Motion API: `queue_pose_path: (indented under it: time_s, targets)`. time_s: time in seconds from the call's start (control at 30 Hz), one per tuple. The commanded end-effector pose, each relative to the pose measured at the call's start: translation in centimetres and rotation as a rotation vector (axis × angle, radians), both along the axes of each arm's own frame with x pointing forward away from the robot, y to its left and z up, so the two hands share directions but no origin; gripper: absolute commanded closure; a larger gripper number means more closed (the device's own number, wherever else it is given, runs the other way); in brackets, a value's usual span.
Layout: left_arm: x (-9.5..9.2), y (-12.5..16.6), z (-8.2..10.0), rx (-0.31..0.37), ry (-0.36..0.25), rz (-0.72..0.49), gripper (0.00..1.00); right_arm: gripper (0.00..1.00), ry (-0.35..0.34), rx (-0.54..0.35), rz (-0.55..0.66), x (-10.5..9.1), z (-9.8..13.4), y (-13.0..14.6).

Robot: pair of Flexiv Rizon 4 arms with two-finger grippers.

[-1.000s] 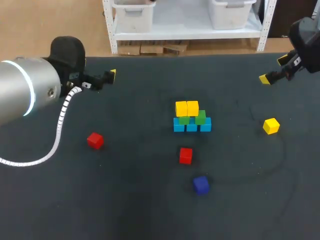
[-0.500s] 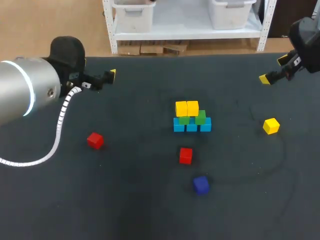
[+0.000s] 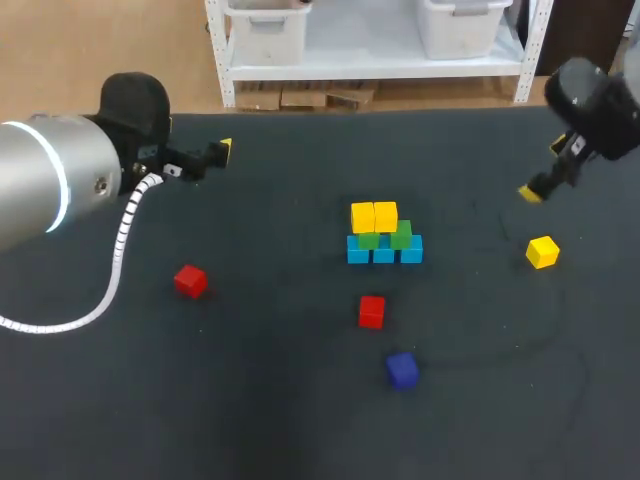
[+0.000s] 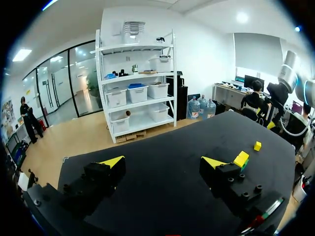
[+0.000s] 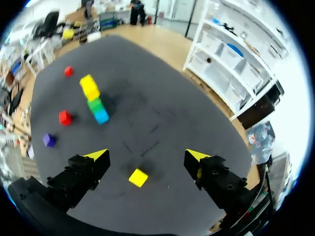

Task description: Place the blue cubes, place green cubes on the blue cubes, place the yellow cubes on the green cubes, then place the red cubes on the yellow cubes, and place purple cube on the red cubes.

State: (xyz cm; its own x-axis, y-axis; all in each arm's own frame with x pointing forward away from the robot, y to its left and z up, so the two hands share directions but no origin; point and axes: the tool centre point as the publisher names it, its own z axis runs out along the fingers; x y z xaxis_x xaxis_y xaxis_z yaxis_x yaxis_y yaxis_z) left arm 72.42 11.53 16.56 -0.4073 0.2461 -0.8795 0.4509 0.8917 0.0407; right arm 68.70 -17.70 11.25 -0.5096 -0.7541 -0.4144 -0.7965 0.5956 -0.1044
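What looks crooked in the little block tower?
The two yellow cubes sit shifted toward the stack's left side, above the left green cube, leaving the right green cube mostly uncovered, so the top looks lopsided. The blue cubes below form a straight row. Nothing looks broken.

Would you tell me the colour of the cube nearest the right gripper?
The cube is yellow, clearest in the right wrist view.
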Motion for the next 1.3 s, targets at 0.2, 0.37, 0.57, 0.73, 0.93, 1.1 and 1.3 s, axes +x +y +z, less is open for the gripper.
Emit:
queue_pose_path:
  time_s: [0.2, 0.37, 0.57, 0.73, 0.93, 1.1, 1.3]
  targets:
    - [-0.1, -0.1, -0.2, -0.001, -0.01, 0.009, 0.0, 0.0, 0.094, -0.093, -0.113, -2.5, -3.9, -1.8]
    - [-0.1, -0.1, -0.2, -0.001, -0.01, 0.009, 0.0, 0.0, 0.159, -0.084, -0.192, -3.3, -6.5, -2.0]
    - [-0.1, -0.1, -0.2, -0.001, -0.01, 0.009, 0.0, 0.0, 0.19, -0.095, -0.26, -2.9, -7.9, -1.9]
    - [-0.1, -0.1, -0.2, -0.001, -0.01, 0.009, 0.0, 0.0, 0.232, -0.113, -0.278, -2.6, -9.2, -1.9]
    - [-0.1, -0.1, -0.2, -0.001, -0.01, 0.009, 0.0, 0.0, 0.312, -0.101, -0.289, -2.5, -10.6, -1.9]
    - [-0.1, -0.1, -0.2, -0.001, -0.01, 0.009, 0.0, 0.0, 0.352, -0.087, -0.304, -2.6, -11.3, -2.0]
    - [-0.1, -0.1, -0.2, -0.001, -0.01, 0.009, 0.0, 0.02, 0.371, -0.079, -0.313, -2.6, -11.8, -2.1]
